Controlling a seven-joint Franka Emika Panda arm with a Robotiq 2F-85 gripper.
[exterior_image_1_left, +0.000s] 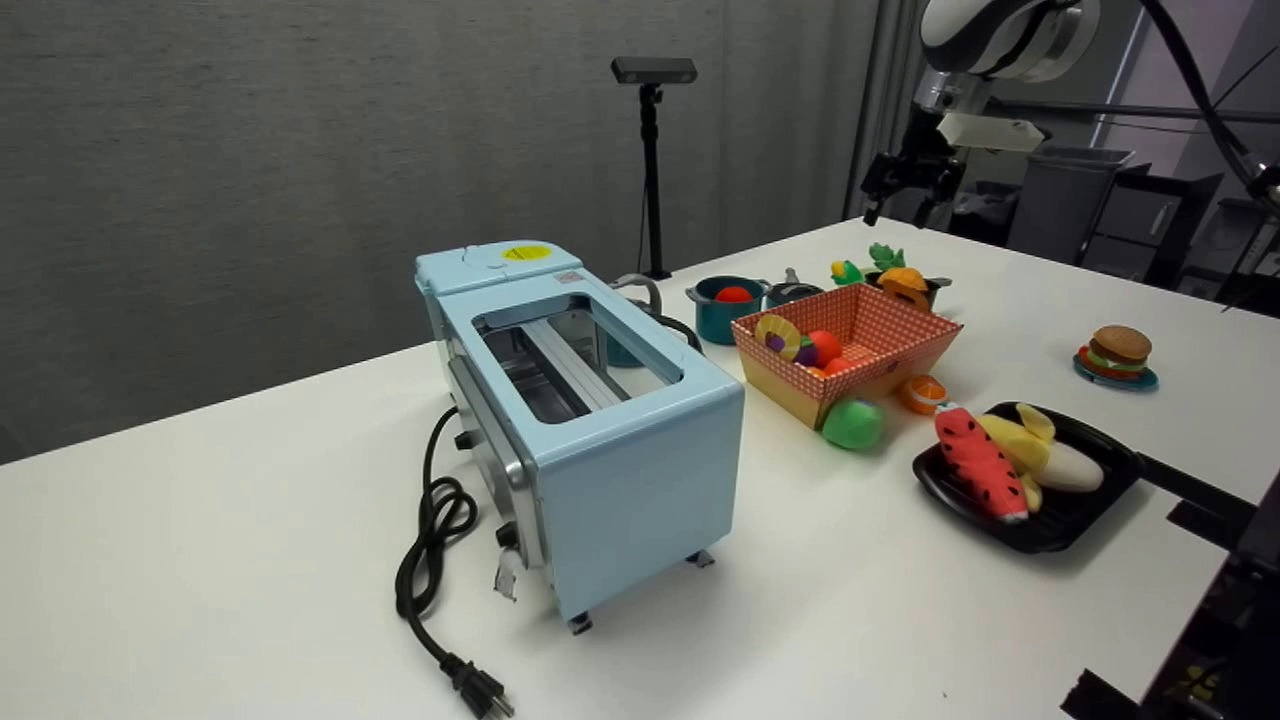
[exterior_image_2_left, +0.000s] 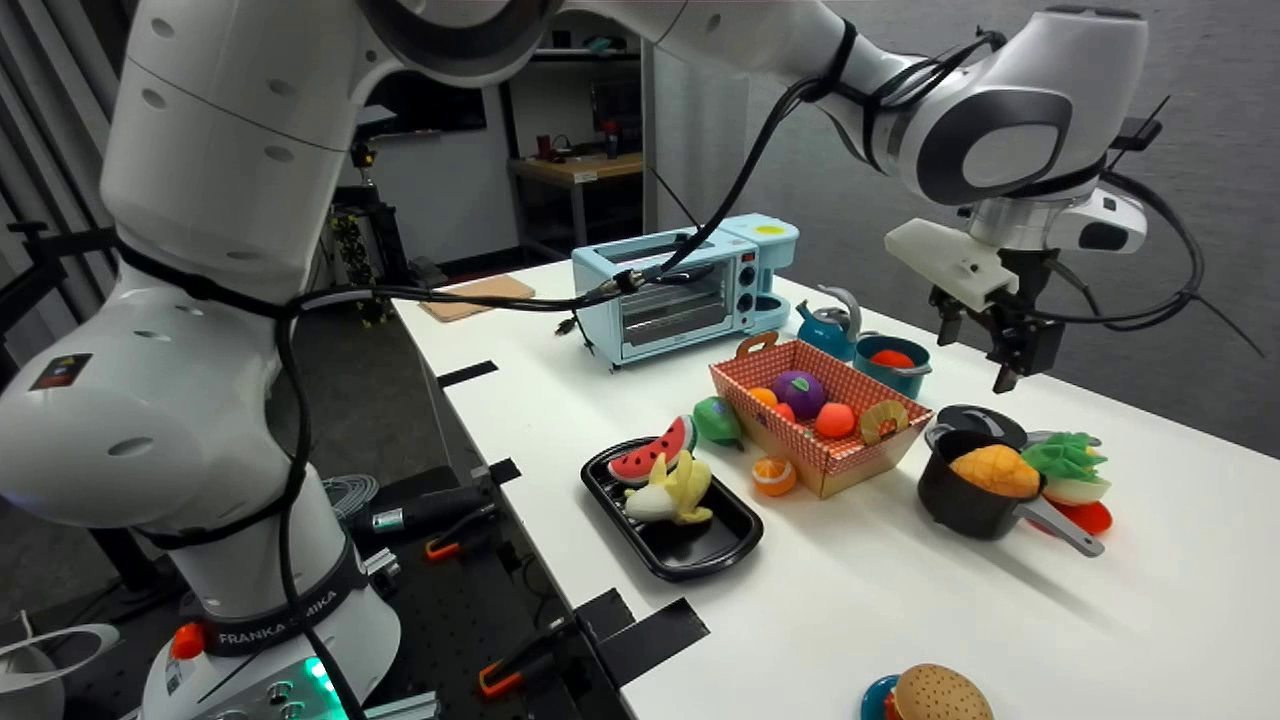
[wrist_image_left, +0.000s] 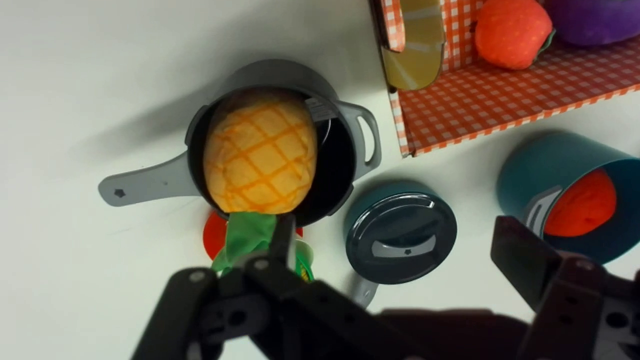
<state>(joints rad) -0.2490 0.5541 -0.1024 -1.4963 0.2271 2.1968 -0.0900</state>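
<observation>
The lidded teal saucepan (wrist_image_left: 402, 237) sits on the tabletop (wrist_image_left: 100, 280) below the hand (exterior_image_2_left: 975, 358), unclasped and spread wide. In the wrist view, a black pot (wrist_image_left: 336, 162) at the saucepan's 10 o'clock contains a pineapple-like plush (wrist_image_left: 262, 155); a teal pot (wrist_image_left: 532, 165) at 3, a red plush (wrist_image_left: 582, 205); a gingham basket (wrist_image_left: 500, 102) at 1, a strawberry (wrist_image_left: 512, 32) and a purple toy (wrist_image_left: 595, 20). In an exterior view, a black tray (exterior_image_2_left: 690, 548) at the basket's 8 o'clock bears watermelon (exterior_image_2_left: 655, 453) and banana (exterior_image_2_left: 655, 500).

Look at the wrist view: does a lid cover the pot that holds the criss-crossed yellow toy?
No: the pot stands open, and the yellow toy shows plainly inside it.
</observation>
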